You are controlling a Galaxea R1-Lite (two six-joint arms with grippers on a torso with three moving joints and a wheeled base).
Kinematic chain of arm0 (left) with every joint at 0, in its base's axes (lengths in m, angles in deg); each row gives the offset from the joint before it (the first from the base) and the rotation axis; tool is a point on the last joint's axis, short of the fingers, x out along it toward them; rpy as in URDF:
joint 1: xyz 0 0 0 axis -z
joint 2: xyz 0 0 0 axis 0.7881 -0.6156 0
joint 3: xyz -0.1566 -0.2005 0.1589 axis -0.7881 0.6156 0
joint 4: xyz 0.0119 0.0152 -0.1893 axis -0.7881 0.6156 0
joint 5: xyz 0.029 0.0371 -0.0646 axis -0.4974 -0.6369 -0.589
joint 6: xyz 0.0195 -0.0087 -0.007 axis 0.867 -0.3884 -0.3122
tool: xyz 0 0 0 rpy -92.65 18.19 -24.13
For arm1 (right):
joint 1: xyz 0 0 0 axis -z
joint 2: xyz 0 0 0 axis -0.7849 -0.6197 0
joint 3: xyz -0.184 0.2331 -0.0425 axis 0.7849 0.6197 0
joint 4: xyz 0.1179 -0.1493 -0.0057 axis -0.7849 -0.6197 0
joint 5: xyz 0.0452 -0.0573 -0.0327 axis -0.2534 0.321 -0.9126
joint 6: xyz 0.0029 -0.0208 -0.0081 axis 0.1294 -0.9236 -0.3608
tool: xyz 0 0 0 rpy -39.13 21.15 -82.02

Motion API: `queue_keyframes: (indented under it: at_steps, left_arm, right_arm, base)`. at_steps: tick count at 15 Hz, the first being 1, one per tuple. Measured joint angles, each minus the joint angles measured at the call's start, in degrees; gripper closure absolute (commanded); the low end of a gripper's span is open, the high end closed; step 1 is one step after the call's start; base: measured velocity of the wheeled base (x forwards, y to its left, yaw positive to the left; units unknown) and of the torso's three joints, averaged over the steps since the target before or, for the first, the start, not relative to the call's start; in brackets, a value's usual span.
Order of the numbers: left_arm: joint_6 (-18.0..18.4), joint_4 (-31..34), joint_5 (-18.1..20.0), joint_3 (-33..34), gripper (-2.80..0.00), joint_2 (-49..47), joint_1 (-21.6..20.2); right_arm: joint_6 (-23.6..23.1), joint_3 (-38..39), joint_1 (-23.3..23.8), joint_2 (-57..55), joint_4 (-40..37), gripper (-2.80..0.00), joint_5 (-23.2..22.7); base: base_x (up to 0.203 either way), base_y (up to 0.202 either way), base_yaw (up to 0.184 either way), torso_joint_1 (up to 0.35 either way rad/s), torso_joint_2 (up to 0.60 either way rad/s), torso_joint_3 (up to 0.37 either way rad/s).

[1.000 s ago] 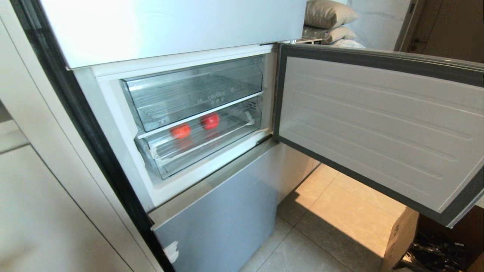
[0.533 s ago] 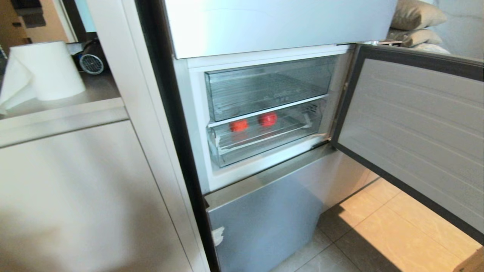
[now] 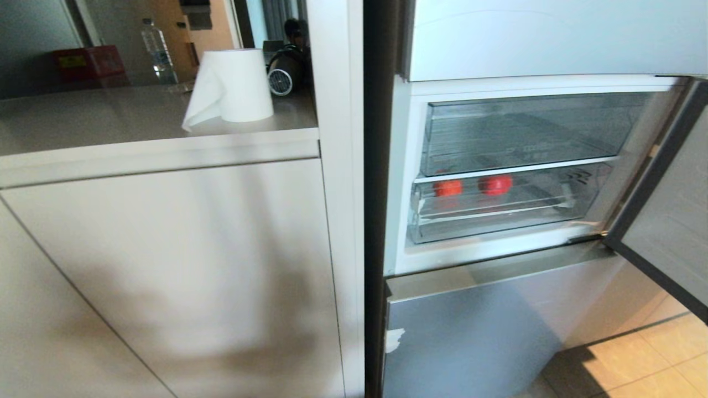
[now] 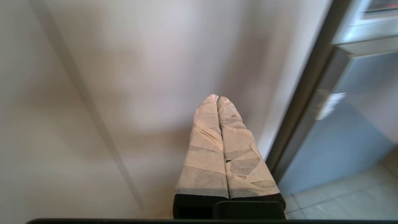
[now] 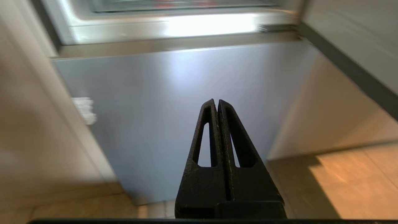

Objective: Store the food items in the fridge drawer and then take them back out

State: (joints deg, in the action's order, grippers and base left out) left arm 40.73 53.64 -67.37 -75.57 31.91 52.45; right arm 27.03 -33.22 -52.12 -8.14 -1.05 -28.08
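Since the earlier head-view frames, the whole scene has slid toward the right of the picture: the camera has turned, while the fridge contents lie as before. Beige cabinet front [image 3: 166, 265] now fills the half of the view left of the fridge.

Landmark: the fridge drawer [image 3: 498, 224], the lower of two stacked clear bins, seated inside the open compartment. Both food items lie inside this drawer, toward its rear. The fuzzy orange-red fruit [image 3: 448, 188] sits at the drawer's left part; the glossy red apple [image 3: 495, 184] sits just beside it to the right, apart from it. Directly above the drawer is the upper clear bin [image 3: 525, 132]. Directly below is the pale-blue bottom panel [image 3: 470, 337]. The fridge door [image 3: 664, 221] stands open to the right of the drawer.

Well to the left of the drawer and higher, a paper towel roll [image 3: 235, 85] stands on the countertop [image 3: 110, 116].

Left gripper [image 4: 217, 98]: tape-wrapped fingers pressed together, holding nothing, facing the cabinet front. Right gripper [image 5: 216, 101]: black fingers pressed together, holding nothing, facing the bottom panel below the drawer.
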Motion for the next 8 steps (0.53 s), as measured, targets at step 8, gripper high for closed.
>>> queue_keyframes:
  at_steps: [8]
  left_arm:
    - [0.00, 0.00, 0.00, 0.00, 0.00, 0.00, 0.00]
  right_arm:
    - [-4.16, -0.46, 0.00, -0.07, -0.41, 0.00, -1.90]
  base:
    - [0.000, 0.000, 0.027, 0.000, 0.00, 0.001]
